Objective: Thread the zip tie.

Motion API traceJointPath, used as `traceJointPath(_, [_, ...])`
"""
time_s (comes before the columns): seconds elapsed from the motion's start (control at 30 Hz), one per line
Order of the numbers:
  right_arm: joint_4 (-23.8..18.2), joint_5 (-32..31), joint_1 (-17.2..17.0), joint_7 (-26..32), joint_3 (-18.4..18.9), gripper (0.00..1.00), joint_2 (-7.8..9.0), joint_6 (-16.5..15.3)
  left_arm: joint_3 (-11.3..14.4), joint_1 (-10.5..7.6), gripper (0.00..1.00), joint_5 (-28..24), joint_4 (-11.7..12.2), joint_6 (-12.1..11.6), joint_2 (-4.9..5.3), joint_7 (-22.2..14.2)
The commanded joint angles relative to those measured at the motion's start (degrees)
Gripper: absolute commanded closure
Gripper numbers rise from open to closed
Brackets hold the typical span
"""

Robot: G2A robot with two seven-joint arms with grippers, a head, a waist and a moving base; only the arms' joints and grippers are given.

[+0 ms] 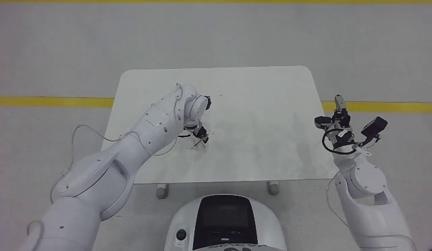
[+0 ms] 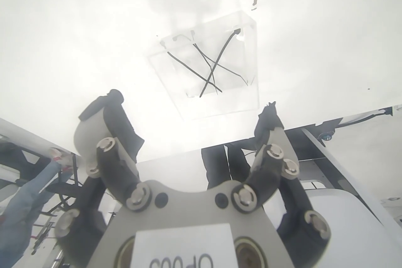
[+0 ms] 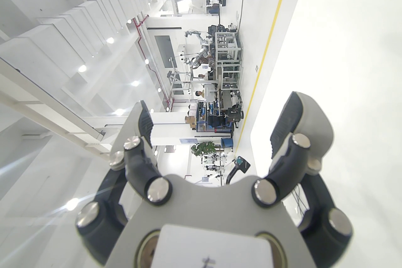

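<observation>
Presently at pickup: hovering, left fingers (image 2: pixel 108 121) spread, over clear box (image 2: pixel 220 107) of zip ties (image 2: pixel 216 65); right fingers (image 3: pixel 287 121) released; next, likely pinching one.

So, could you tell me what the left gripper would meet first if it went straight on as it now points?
Probably the clear plastic box holding thin black zip ties on the white table; the open left gripper aims at it, though the gap is hard to judge.
</observation>
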Motion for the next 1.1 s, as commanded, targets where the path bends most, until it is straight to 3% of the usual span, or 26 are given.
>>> traceJointPath(0.0, [0.0, 0.0, 0.0, 0.0, 0.0, 0.00, 0.00, 0.0, 0.0, 0.00, 0.00, 0.0, 0.0, 0.0, 0.00, 0.0])
traceJointPath(0.63, [0.0, 0.0, 0.0, 0.0, 0.0, 0.00, 0.00, 0.0, 0.0, 0.00, 0.00, 0.0, 0.0, 0.0, 0.00, 0.0])
traceJointPath(0.77, [0.0, 0.0, 0.0, 0.0, 0.0, 0.00, 0.00, 0.0, -1.6, 0.61, 0.00, -3.3, 0.8, -1.3, 0.42, 0.4])
traceJointPath(0.93, [0.0, 0.0, 0.0, 0.0, 0.0, 0.00, 0.00, 0.0, -3.0, 0.72, 0.00, -6.8, 1.4, 0.5, 0.70, -2.0])
traceJointPath(1.07, [0.0, 0.0, 0.0, 0.0, 0.0, 0.00, 0.00, 0.0, -2.5, 0.42, 0.00, -5.3, 1.3, 1.9, 0.69, -1.6])
